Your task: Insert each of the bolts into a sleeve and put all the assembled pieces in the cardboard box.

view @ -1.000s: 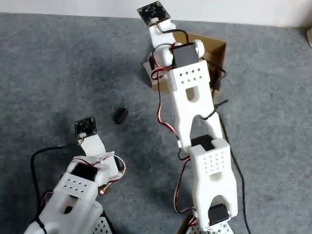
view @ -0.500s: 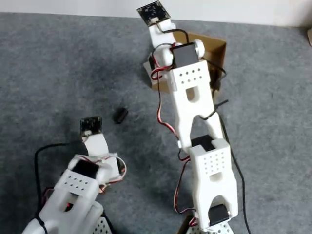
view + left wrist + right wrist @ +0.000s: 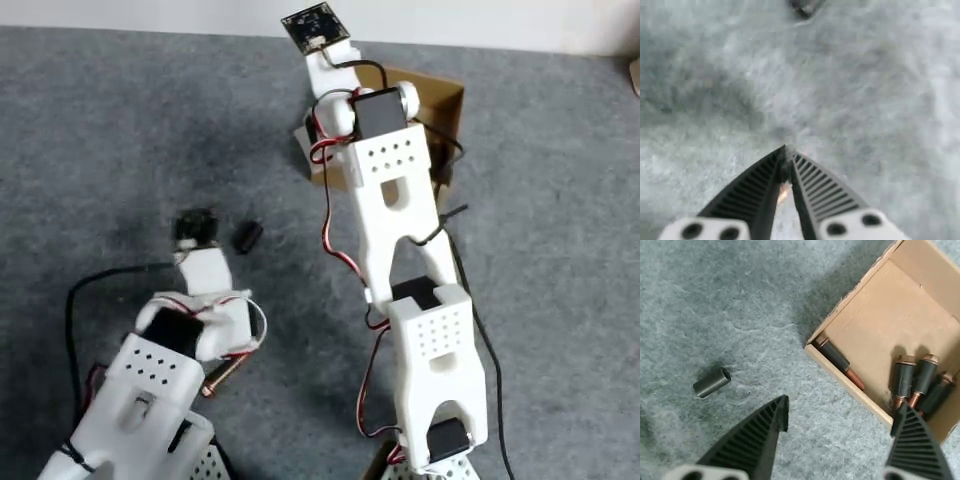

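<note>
Sleeve (image 3: 248, 237) lies apart, ahead of closed left hand (image 3: 785, 156).

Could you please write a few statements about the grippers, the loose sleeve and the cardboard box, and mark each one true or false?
1. The right gripper is open. True.
2. The sleeve lies inside the cardboard box. False: it lies on the grey carpet, outside the box.
3. Some assembled pieces already lie in the cardboard box. True.
4. The left gripper is spread wide open. False: it is shut, its tips meeting.
</note>
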Robot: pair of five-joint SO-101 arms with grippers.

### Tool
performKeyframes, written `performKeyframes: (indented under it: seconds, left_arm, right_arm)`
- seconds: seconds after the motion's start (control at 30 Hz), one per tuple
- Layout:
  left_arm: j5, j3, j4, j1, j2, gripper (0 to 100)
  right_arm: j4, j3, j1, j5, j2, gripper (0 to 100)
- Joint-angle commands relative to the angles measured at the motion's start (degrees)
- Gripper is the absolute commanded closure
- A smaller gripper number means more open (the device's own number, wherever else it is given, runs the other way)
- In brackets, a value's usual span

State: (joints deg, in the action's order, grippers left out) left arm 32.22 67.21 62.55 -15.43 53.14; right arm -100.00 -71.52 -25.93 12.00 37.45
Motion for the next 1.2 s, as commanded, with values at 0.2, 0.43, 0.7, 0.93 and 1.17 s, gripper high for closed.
performKeyframes:
  seconds: [0.2, 0.43, 0.7, 0.93, 1.17]
  left_arm:
    - [-10.9, -7.6, 20.66, -9.36, -0.04, 97]
    - [-15.74, 2.51, 11.25, -9.1, -0.04, 69]
    - [-16.0, 3.03, 10.55, -6.11, -0.13, 77]
    - [-25.67, 4.0, 9.41, 5.41, -0.13, 79]
    - [-27.6, 11.74, 0.0, 6.02, -0.13, 79]
  right_arm:
    - [-1.1, -0.13, 0.75, -0.26, -0.57, 69.8]
    - [-1.1, -0.13, 0.75, -0.35, -0.57, 69.8]
    - [-1.1, -0.13, 0.75, -0.35, -0.4, 69.8]
    - [-1.1, -0.13, 0.75, -0.44, -0.4, 69.8]
    - [-1.1, -0.13, 0.75, -0.62, -0.31, 69.8]
